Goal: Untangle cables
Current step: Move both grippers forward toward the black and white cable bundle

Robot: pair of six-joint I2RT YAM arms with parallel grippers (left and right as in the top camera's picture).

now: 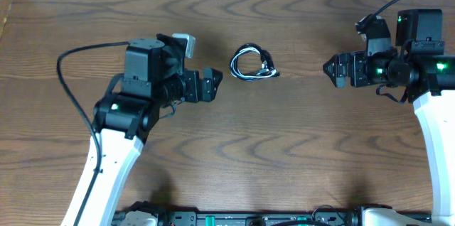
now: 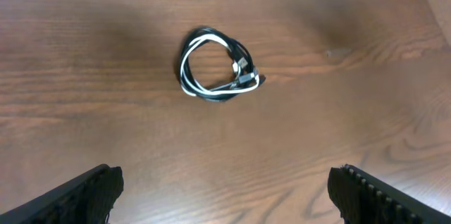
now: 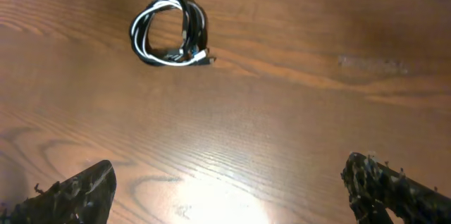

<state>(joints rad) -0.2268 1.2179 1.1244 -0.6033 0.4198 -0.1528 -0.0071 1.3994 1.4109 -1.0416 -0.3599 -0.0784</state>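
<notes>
The table [image 1: 284, 148] is dark grained wood with a soft sheen; the cables [image 1: 250, 64] look smooth and glossy.

Left gripper [image 1: 215, 84] and right gripper [image 1: 330, 70] face to face, fingers spread wide.

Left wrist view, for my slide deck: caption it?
Black and white cables coiled in a small loop on the table, ahead of the open left hand.

Robotics lab bench: wood-grain desk [image 1: 284, 155], left arm [image 1: 106, 165] and right arm [image 1: 435, 141] based at its near edge, black rail [image 1: 234, 219] between them.
</notes>
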